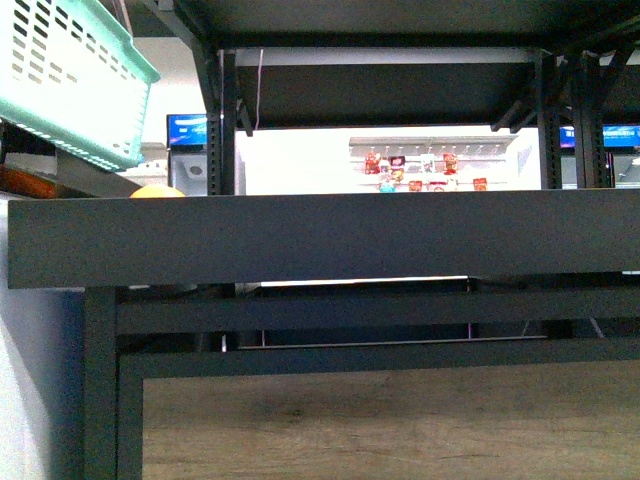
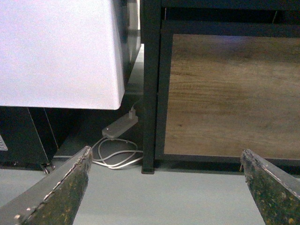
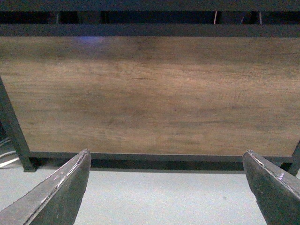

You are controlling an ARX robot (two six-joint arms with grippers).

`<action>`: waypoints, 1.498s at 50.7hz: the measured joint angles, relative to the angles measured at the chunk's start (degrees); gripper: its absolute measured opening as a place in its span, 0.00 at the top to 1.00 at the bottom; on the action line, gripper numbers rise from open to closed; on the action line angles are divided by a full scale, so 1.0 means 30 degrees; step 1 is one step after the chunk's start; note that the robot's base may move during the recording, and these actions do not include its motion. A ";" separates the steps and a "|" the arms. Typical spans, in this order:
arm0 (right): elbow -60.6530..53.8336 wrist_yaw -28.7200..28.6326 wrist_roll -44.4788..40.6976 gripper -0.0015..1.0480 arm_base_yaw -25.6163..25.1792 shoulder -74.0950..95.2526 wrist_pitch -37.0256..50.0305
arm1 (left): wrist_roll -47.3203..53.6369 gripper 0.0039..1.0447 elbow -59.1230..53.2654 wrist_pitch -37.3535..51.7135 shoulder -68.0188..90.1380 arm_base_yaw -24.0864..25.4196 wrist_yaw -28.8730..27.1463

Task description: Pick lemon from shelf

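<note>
Left pincer and right pincer are spread wide, holding nothing. A round yellow-orange fruit top peeks over the shelf edge, far left. I cannot tell which fruit it is.

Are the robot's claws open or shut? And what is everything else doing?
Left gripper: open, empty.
Right gripper: open, empty.
Shelf: upright; its front edge hides the inside of the tray.
Yellow fruit: in the tray, mostly hidden, untouched.
Basket: tilted, contents hidden.
Power strip: on the floor, something plugged in.
Cable: loosely coiled on the floor.
</note>
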 joint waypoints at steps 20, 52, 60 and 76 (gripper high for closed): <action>0.0000 -0.0015 0.0000 0.07 0.0000 0.0000 0.0000 | 0.0000 0.08 0.0000 0.0000 0.0007 0.0000 -0.0007; 0.0000 -0.0022 0.0000 0.07 0.0000 -0.0007 0.0007 | 0.0000 0.08 0.0000 0.0000 -0.0007 0.0000 -0.0007; 0.0000 -0.0029 0.0000 0.07 0.0000 0.0000 0.0007 | 0.0000 0.08 0.0000 0.0000 0.0022 0.0000 0.0000; 0.0000 0.0029 0.0000 0.07 0.0007 0.0022 0.0000 | 0.0000 0.08 0.0000 0.0000 -0.0007 0.0000 -0.0007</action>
